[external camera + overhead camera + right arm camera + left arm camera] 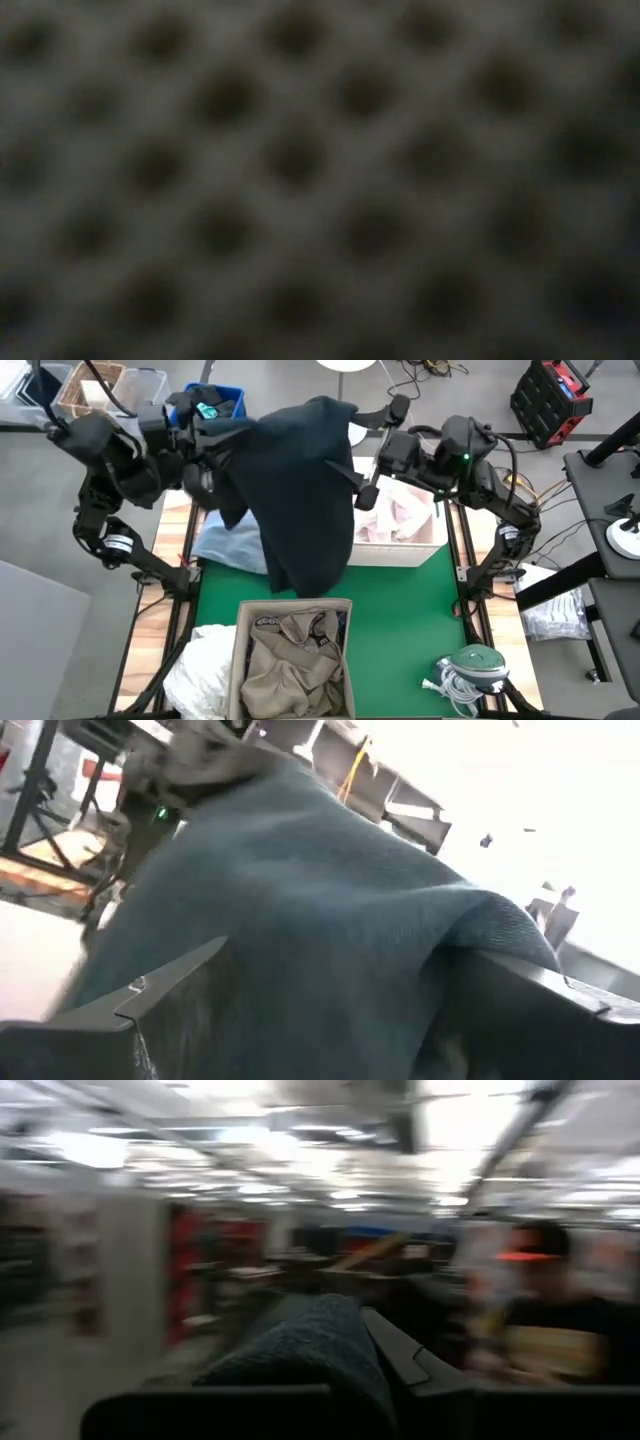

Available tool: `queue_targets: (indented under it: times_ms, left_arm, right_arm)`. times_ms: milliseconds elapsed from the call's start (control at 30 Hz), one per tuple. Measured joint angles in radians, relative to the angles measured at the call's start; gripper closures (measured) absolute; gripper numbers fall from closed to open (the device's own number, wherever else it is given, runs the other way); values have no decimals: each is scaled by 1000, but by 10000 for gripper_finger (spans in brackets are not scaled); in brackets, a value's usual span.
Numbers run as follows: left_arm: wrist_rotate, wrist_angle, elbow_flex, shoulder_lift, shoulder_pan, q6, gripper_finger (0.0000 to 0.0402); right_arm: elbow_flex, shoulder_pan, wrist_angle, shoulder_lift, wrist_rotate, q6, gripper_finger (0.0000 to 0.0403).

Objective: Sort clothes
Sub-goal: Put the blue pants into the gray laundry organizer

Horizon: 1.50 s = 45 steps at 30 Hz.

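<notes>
A green mat [400,610] covers the table between wooden side rails, with grey floor around it. A dark garment [295,490] is held up over the table's far half by the left arm. The left pincer [330,1370] is pinched on this cloth; the right pincer is open around it. Khaki clothes [295,660] fill a near box [238,660]; pale pieces [400,515] lie in a white bin [400,550]. The low view is blocked by mesh.
</notes>
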Motion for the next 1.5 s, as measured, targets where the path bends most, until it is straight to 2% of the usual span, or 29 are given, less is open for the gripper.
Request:
queue_targets:
  times_ms: [100, 167, 267, 333, 433, 600, 767, 833, 967, 1067, 1233, 1333, 1433, 1500]
  left_arm:
    - [-170, -10, 0, -1, 2, 66, 401]
    - [-242, -10, 0, -2, 6, 126, 401]
    - [-293, -9, 0, -8, 10, 182, 401]
    - [-290, -10, 0, -15, 11, 207, 401]
    - [-252, -49, 3, -19, 11, 240, 401]
    - [-141, -231, 1, -8, 11, 253, 401]
    - [-22, -329, 1, 26, 11, 252, 401]
    - [-13, -326, 0, 47, 11, 251, 401]
    - [83, -323, 0, 86, 11, 239, 401]
    - [87, -316, 0, 107, 10, 227, 401]
    - [91, -301, -1, 132, 11, 199, 401]
    - [156, -272, -1, 148, 9, 195, 401]
    - [240, -220, -1, 167, 9, 184, 401]
    - [261, -208, -1, 171, 9, 183, 401]
  right_arm:
    - [0, 13, -92, -27, 51, 57, 37]
    - [1, 14, -191, -52, 61, 131, 37]
    - [2, 14, -324, -81, 65, 213, 37]
    - [2, 18, -336, -84, 67, 218, 37]
    - [0, 26, -271, -82, 65, 168, 37]
    - [3, 30, -186, -69, 57, 114, 37]
    - [0, 29, -200, -33, -25, 126, 37]
    - [0, 30, -203, -14, -41, 127, 37]
    - [1, 30, -252, 30, -48, 129, 37]
    - [0, 30, -295, 53, -50, 168, 37]
    - [2, 29, -332, 67, -49, 285, 37]
    - [2, 27, -350, 81, -90, 373, 41]
    - [2, 25, -353, 96, -149, 415, 69]
    - [1, 25, -350, 97, -155, 412, 107]
